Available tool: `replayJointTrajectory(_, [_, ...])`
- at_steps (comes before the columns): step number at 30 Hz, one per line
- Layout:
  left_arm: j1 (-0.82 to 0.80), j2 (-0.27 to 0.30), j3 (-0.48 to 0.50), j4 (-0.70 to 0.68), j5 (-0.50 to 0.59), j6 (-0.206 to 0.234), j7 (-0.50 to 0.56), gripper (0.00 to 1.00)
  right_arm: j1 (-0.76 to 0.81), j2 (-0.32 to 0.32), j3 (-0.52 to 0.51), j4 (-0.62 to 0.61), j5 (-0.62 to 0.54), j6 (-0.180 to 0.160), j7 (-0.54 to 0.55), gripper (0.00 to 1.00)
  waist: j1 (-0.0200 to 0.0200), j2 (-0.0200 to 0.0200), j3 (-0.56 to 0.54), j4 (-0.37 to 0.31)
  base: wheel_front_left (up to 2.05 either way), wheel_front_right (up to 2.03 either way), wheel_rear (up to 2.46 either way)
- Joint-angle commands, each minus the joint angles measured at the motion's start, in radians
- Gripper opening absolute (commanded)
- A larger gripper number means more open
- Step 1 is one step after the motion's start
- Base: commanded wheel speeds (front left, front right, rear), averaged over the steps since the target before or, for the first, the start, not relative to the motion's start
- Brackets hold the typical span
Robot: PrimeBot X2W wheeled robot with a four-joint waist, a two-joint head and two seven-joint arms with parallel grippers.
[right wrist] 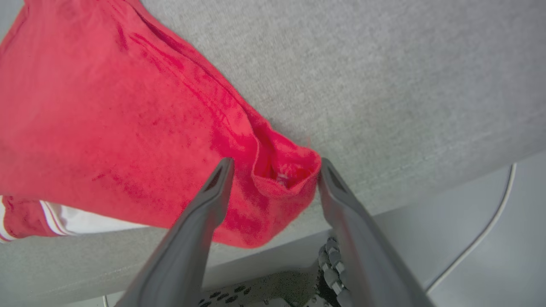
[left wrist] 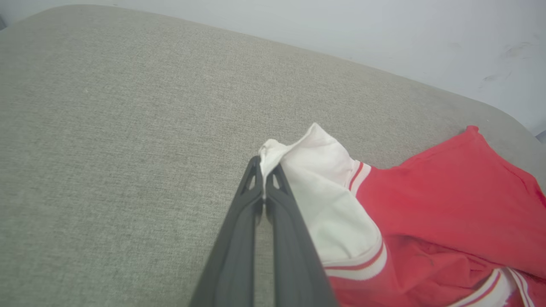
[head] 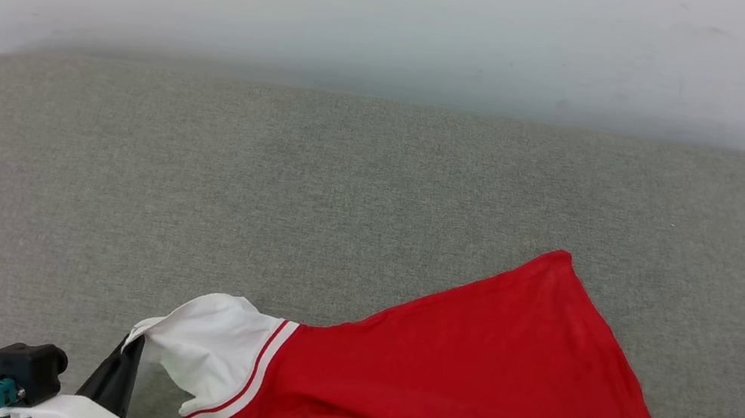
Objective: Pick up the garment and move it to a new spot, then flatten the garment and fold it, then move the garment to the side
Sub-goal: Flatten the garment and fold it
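A red jersey shirt, the garment (head: 465,379), lies crumpled on a grey upholstered surface (head: 198,155) in front of a pale wall (head: 408,8). It sits low and to the right in the head view, close to the surface's near edge, with one red point stretching away toward the back. A white sleeve (head: 218,343) with red-and-white trim sticks out toward the left. The left gripper (left wrist: 265,168) is clenched on the very tip of that sleeve, its two dark fingers pressed together with a fold of white cloth nipped between them. In the right wrist view, the right gripper (right wrist: 276,170) stands released, jaws wide apart, with a bunched red hem corner (right wrist: 281,179) sitting loosely between them, which seems to reach the surface's near edge. The cloth looks light, soft and limp. It will likely sag, stretch and drag rather than keep any shape, and a thin pinch may slip free. The surest holds appear to be seams and trimmed edges: the sleeve cuff already taken, and a hem corner or shoulder on the opposite side, so the two grips can spread the cloth flat.
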Motion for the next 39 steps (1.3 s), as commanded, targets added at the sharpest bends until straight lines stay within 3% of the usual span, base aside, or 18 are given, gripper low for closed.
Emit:
replayJointTrajectory(1, [0.000, 0.002, -0.002, -0.002, 0.002, 0.003, 0.000, 0.00, -0.023, 0.000, 0.004, -0.002, 0.000, -0.001, -0.026, 1.00, 0.0001, -0.0001, 0.000, 0.000, 0.00, 0.00, 0.00])
replayJointTrajectory(9, [-0.033, 0.003, -0.011, -0.003, 0.007, -0.002, -0.004, 0.00, -0.149, 0.000, 0.027, -0.001, -0.065, -0.001, -0.404, 1.00, 0.0001, -0.0001, 0.018, 0.007, 0.00, 0.00, 0.00])
replayJointTrajectory(15, [-0.074, -0.009, -0.017, -0.012, 0.008, -0.008, -0.021, 0.00, -0.293, -0.048, 0.112, 0.059, -0.084, -0.001, -0.525, 1.00, 0.0001, -0.0001, 0.060, 0.023, 0.00, 0.00, 0.00])
replayJointTrajectory(20, [-0.123, -0.022, -0.029, -0.019, 0.018, -0.012, -0.042, 0.00, -0.431, -0.136, 0.214, 0.143, -0.080, -0.001, -0.443, 1.00, 0.0001, -0.0001, 0.113, 0.043, 0.00, 0.00, 0.00])
replayJointTrajectory(26, [-0.190, -0.037, -0.054, -0.031, 0.034, -0.027, -0.058, 0.00, -0.616, -0.283, 0.346, 0.230, -0.028, -0.001, -0.171, 1.00, 0.0001, -0.0001, 0.195, 0.080, 0.00, 0.00, 0.00])
replayJointTrajectory(31, [-0.233, -0.048, -0.071, -0.036, 0.043, -0.036, -0.077, 0.00, -0.751, -0.357, 0.464, 0.272, 0.006, -0.001, 0.021, 1.00, 0.0001, -0.0001, 0.251, 0.107, 0.00, 0.00, 0.00])
replayJointTrajectory(39, [-0.276, -0.056, -0.085, -0.045, 0.057, -0.042, -0.098, 0.00, -0.883, -0.409, 0.648, 0.361, 0.058, -0.001, 0.085, 1.00, 0.0001, -0.0001, 0.320, 0.136, 0.00, 0.00, 0.00])
